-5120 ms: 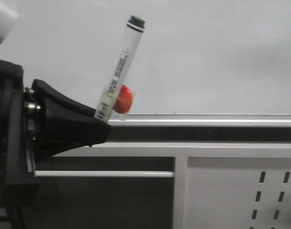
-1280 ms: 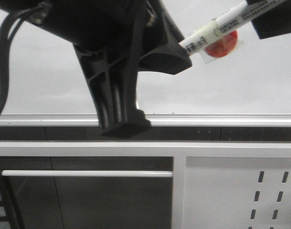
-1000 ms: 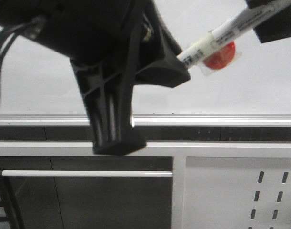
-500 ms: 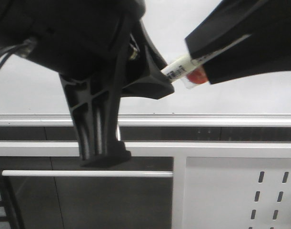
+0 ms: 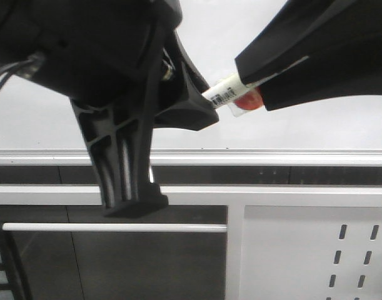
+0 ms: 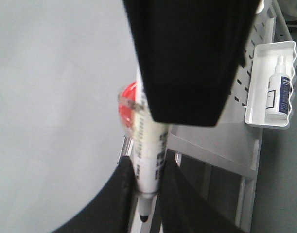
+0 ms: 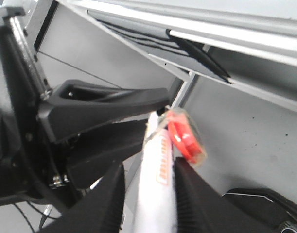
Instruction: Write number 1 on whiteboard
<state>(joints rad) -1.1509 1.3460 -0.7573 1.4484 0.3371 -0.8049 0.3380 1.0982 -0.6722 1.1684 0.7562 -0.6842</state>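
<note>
A white marker pen [image 5: 223,94] with a barcode label and a red disc [image 5: 248,102] beside it is held in front of the whiteboard [image 5: 316,128]. My left gripper [image 5: 206,111] is shut on the pen's lower end; its bare black nib points back between the fingers in the left wrist view [image 6: 144,216]. My right gripper [image 5: 250,87] reaches in from the upper right, its jaws around the pen's other end [image 7: 158,194], with a gap still showing on one side. No number 1 shows on the board.
The board's silver bottom rail [image 5: 284,156] runs across the view. Below it is a white metal panel with slotted holes [image 5: 303,250]. A small white tray [image 6: 257,114] with a spray bottle [image 6: 277,92] hangs on that panel.
Both arms have drifted left and down with the pen. My right gripper has slid along the pen toward the left gripper and now covers most of its length.
</note>
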